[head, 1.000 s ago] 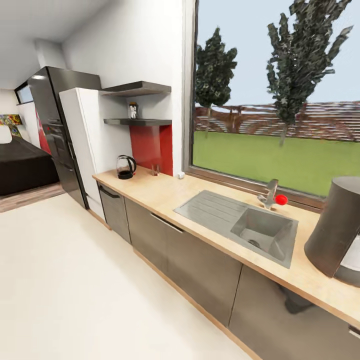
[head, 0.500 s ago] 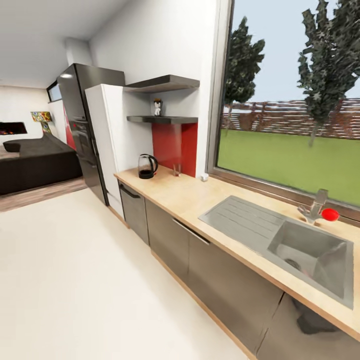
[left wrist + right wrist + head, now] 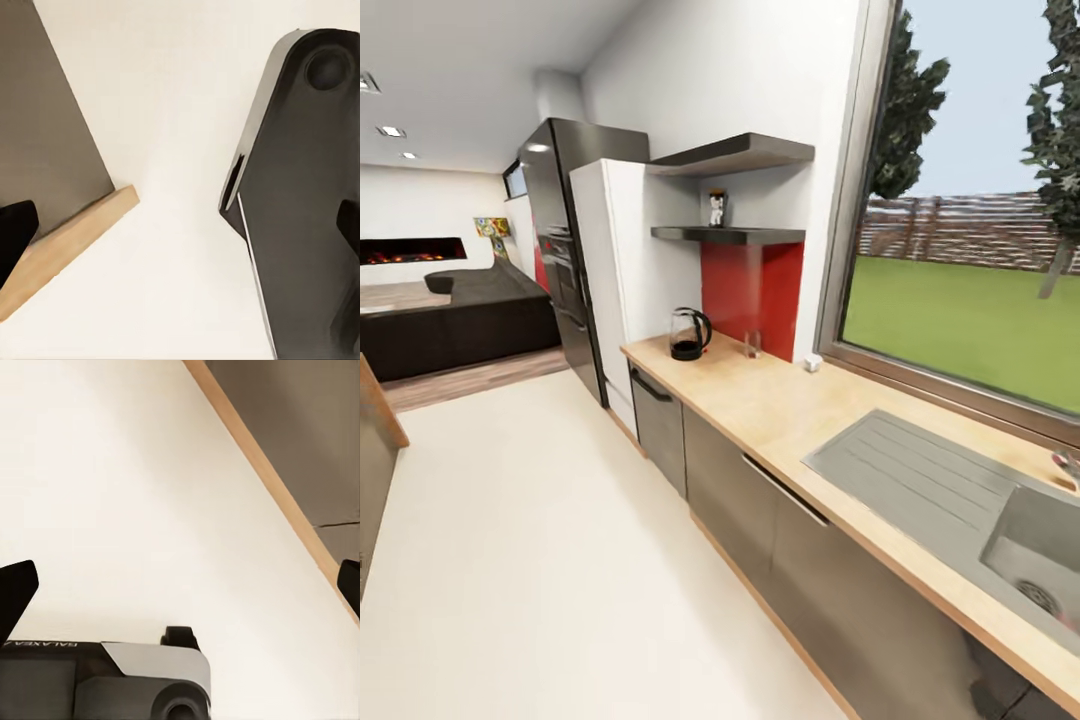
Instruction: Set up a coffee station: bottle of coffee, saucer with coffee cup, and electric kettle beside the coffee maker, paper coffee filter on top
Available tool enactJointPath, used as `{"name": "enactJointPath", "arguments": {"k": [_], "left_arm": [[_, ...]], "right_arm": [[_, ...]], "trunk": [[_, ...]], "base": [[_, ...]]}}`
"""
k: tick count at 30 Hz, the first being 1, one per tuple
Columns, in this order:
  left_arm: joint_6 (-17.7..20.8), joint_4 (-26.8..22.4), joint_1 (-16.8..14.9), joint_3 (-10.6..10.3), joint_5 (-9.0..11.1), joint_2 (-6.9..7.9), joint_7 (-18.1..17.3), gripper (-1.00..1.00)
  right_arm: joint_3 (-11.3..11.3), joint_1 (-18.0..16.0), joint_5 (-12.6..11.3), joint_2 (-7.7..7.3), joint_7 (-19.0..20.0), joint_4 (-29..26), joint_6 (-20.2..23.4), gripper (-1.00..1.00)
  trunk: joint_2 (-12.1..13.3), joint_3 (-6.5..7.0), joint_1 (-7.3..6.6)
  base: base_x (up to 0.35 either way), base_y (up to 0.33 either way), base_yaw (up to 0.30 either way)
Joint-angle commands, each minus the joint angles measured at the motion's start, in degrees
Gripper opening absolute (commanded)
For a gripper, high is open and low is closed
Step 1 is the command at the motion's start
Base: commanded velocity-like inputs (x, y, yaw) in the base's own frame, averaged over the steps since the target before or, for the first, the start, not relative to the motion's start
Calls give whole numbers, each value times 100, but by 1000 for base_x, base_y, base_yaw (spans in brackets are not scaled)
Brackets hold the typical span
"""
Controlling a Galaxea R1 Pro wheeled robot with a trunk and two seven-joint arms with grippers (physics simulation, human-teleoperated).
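Head view: countertop (image 3: pixel 780 410) runs from the far left, by the white cabinet (image 3: pixel 605 280), toward the near right, over dark grey cabinets (image 3: pixel 810 570). Kettle (image 3: pixel 688 334) stands upright at the far left end of the countertop, just in front of the red backsplash (image 3: pixel 750 285). A small clear glass (image 3: pixel 752 345) sits to its right, apart from it, and a small white object (image 3: pixel 812 362) lies further right by the window frame. Steel sink (image 3: pixel 960 500) is inset at the near right, drainboard toward the kettle. Two dark shelves (image 3: pixel 730 195) hang above the kettle; on the lower one stands a small jar, the bottle of coffee (image 3: pixel 716 208), too small to read any label. Tall black fridge (image 3: pixel 565 260) beyond the white cabinet; dark sofa (image 3: pixel 460 320) and a lit fireplace (image 3: pixel 410 250) at the far left. Wooden island edge (image 3: pixel 375 420) shows at the near left. Pale floor (image 3: pixel 550 540) between. Left wrist view: left gripper (image 3: pixel 180 225) over the pale floor, dark fingertips at both edges of the frame, jaws spread wide, nothing between; a grey panel with a wood edge lies below, and a dark robot part beside it. Right wrist view: right gripper (image 3: pixel 180 585), fingertips likewise far apart, nothing held, over floor alongside a wood strip and grey cabinet front.
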Motion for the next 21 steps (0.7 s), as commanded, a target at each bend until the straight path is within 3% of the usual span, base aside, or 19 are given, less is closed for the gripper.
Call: {"name": "enactJointPath", "arguments": {"k": [1, 21], "left_arm": [[-13, -10, 2, -11, 60, -4, -3, 100], [-13, -9, 2, -19, 59, 8, -3, 100]], "right_arm": [[26, -7, 36, 2, -36, 9, -5, 100], [32, 99, 45, -90, -31, 11, -31, 100]], "trunk": [[-11, -14, 7], [-11, -17, 7]], "base": [[336, 166, 65], [336, 126, 5]]}}
